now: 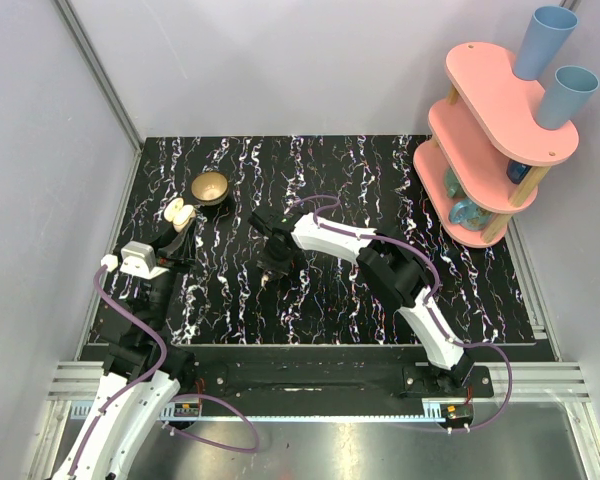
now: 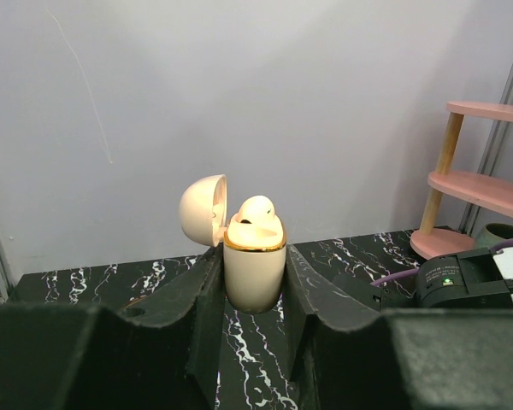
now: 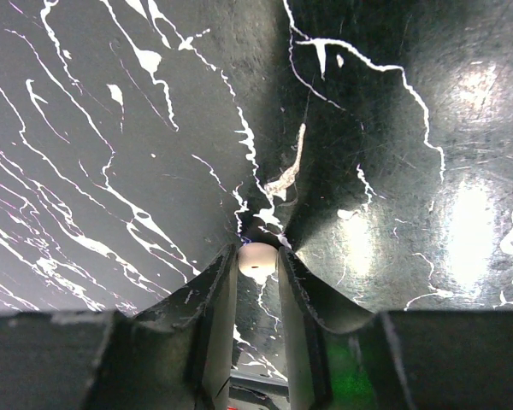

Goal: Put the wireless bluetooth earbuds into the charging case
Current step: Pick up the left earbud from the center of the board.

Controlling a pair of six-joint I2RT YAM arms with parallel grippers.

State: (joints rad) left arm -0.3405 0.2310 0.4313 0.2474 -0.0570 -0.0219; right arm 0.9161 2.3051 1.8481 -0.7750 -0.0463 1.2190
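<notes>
The cream charging case (image 2: 254,272) stands upright between the fingers of my left gripper (image 2: 253,295), which is shut on it. Its lid (image 2: 203,210) is open to the left. One white earbud (image 2: 256,209) sits in the case's top. In the top view the case (image 1: 180,213) is at the far left of the mat, held by my left gripper (image 1: 184,224). My right gripper (image 3: 257,263) is shut on the other small white earbud (image 3: 256,260), just above the black marbled mat; in the top view it (image 1: 272,268) is near the mat's middle.
A brass-coloured round bowl (image 1: 210,187) sits just behind the case. A pink tiered shelf (image 1: 490,140) with blue cups (image 1: 545,42) stands at the back right. Grey walls close in the mat at the left and back.
</notes>
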